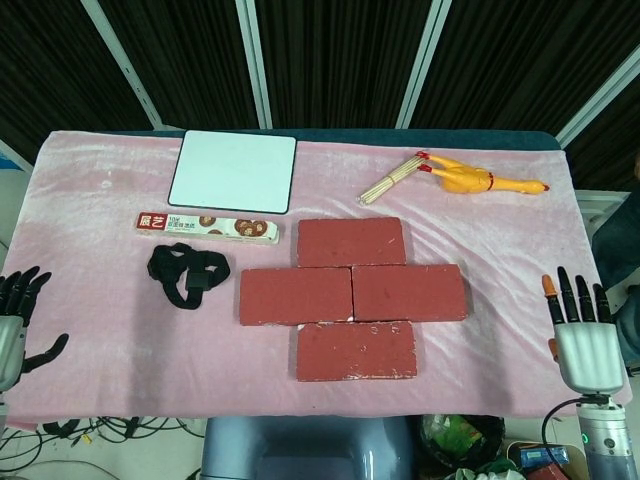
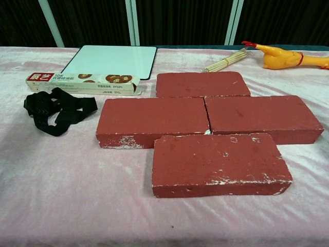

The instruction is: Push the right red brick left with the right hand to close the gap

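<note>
From where I stand, the right red brick (image 1: 410,292) already sits flush against the left red brick (image 1: 295,296) in the middle row, the seam between them only a thin line, so the gap looks closed and the job looks about finished to my eye. The risk now would be any further shove: I'd judge that a fresh push on the right red brick would drive its neighbour too, sliding the pair leftward toward the black strap (image 1: 186,274) lying well to the left of that brick, or skewing the row against the back brick (image 1: 351,241) and the front brick (image 1: 356,350), which both touch it. The pink cloth over the tabletop (image 1: 90,300) could also bunch under a dragged brick, I suspect. A careless sweep of the arm might clip the yellow rubber chicken (image 1: 482,181) or the bundle of sticks (image 1: 392,180), both beyond the right red brick and up toward the far edge. The right robot hand (image 1: 585,338) is well to the right of that brick, out by the cloth's edge, fingers straight and fanned apart, holding nothing and touching nothing. The left robot hand (image 1: 14,322) sits far off to the left of the bricks, fingers spread and likewise empty.
</note>
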Robot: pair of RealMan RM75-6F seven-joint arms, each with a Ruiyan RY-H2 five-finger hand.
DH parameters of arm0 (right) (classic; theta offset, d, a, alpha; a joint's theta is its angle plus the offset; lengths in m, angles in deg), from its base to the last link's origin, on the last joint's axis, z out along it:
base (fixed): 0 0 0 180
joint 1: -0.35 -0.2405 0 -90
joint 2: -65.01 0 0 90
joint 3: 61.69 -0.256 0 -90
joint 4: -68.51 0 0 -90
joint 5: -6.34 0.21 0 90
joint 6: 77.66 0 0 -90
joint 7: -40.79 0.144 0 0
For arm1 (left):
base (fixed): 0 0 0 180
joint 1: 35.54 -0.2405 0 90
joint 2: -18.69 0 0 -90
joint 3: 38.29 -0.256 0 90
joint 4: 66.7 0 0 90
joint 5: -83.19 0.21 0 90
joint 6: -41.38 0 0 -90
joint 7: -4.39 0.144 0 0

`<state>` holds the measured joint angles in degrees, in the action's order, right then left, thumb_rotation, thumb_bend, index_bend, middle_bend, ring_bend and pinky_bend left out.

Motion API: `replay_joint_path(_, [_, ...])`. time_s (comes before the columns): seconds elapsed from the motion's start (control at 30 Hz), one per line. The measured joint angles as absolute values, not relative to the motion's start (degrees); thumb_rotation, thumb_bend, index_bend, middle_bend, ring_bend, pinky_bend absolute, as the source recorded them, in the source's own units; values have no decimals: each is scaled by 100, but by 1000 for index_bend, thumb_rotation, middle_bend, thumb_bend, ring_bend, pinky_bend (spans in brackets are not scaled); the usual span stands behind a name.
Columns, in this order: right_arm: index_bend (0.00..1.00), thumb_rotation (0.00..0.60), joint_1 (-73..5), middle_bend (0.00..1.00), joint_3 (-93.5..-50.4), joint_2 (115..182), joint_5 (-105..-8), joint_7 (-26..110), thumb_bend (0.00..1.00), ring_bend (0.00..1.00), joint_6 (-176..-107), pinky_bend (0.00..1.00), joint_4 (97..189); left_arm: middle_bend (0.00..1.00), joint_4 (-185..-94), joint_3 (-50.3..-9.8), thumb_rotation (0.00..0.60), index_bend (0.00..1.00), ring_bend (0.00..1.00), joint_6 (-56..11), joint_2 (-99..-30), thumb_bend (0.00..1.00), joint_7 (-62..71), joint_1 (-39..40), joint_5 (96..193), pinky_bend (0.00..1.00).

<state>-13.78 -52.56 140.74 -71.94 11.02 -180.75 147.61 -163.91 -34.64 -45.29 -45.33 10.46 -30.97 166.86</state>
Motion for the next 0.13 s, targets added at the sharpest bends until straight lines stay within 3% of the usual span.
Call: replay_joint_path(0.13, [0, 600, -1262, 0, -5298, 14148, -7208, 1278, 50, 83, -17930, 158, 14545, 46, -16323, -3503, 600, 105, 0, -4525, -4523, 242, 874, -3089, 16816, 0])
